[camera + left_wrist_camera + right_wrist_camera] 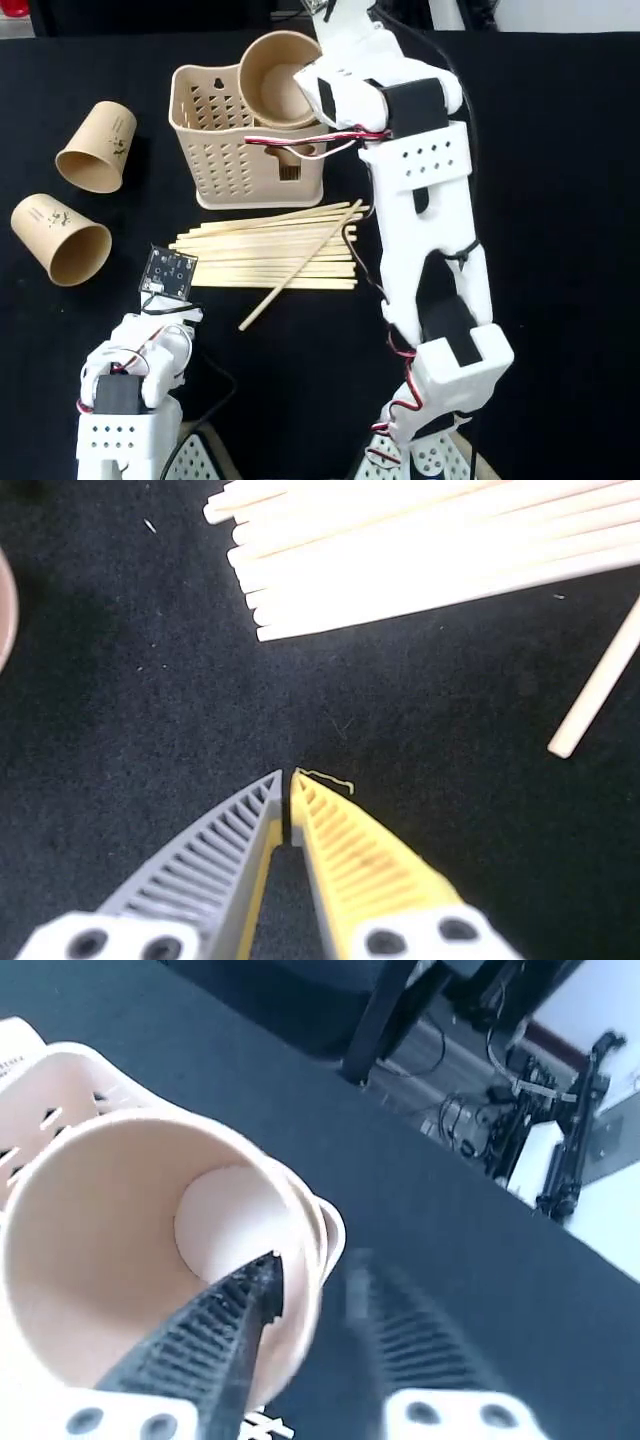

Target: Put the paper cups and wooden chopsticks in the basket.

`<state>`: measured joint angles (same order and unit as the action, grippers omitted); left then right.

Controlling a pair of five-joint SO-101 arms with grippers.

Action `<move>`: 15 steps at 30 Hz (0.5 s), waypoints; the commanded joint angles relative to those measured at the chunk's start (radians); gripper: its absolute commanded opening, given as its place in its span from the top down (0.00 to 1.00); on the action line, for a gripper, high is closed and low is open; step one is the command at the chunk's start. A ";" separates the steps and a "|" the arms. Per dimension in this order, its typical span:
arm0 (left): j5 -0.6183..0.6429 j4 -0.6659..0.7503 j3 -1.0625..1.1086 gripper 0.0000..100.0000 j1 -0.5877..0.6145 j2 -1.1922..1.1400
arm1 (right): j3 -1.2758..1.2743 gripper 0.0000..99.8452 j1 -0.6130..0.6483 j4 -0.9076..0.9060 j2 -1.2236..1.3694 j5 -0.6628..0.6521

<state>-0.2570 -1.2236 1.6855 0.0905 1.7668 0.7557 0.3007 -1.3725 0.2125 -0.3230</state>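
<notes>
Paper cup point(275, 80): report position and grip. (Operator)

It is tilted, mouth facing up and outward, in the far corner of the basket point(215, 150) on the right arm's side. The right gripper point(310, 1280) is opening around the cup wall, with one finger inside the cup and the other outside. (Technician)

Step in hand? (Operator)

Judged as cup placement. The cup is in the basket and is being released. Whether the basket already holds anything else cannot be told. One loose cup point(97, 147) and a second loose cup point(60, 240) lie on their sides on the black table cover point(560, 250), well apart from the basket. The chopsticks point(270, 255) lie stacked just in front of the basket, with one stray stick point(262, 305) crossing them at an angle. By this layout, most of the task is outstanding. (Technician)

Left arm? (Operator)

The left gripper point(288, 780) has its fingers pressed together on nothing. It sits low over the table cover, near the chopstick ends. (Technician)

Requirement for the next move? (Operator)

Leave the cup in the basket and finish parting the fingers. Withdraw the inner finger straight out so it does not drag the cup along. (Technician)
</notes>
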 commanded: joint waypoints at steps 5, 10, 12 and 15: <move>0.002 0.006 0.016 0.97 -0.004 0.011 | 0.041 0.62 0.014 -0.005 -0.073 -0.061; 0.002 0.006 0.016 0.97 -0.004 0.011 | 0.041 0.65 0.032 0.005 -0.188 -0.061; 0.002 0.006 0.016 0.97 -0.004 0.011 | 0.036 0.68 0.063 0.028 -0.236 -0.060; 0.002 0.006 0.016 0.97 -0.004 0.011 | 0.036 0.76 0.118 0.098 -0.285 -0.057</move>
<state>-0.2570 -1.2236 1.6855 0.0905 1.7668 0.7557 0.3744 -1.3403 0.0038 -0.3767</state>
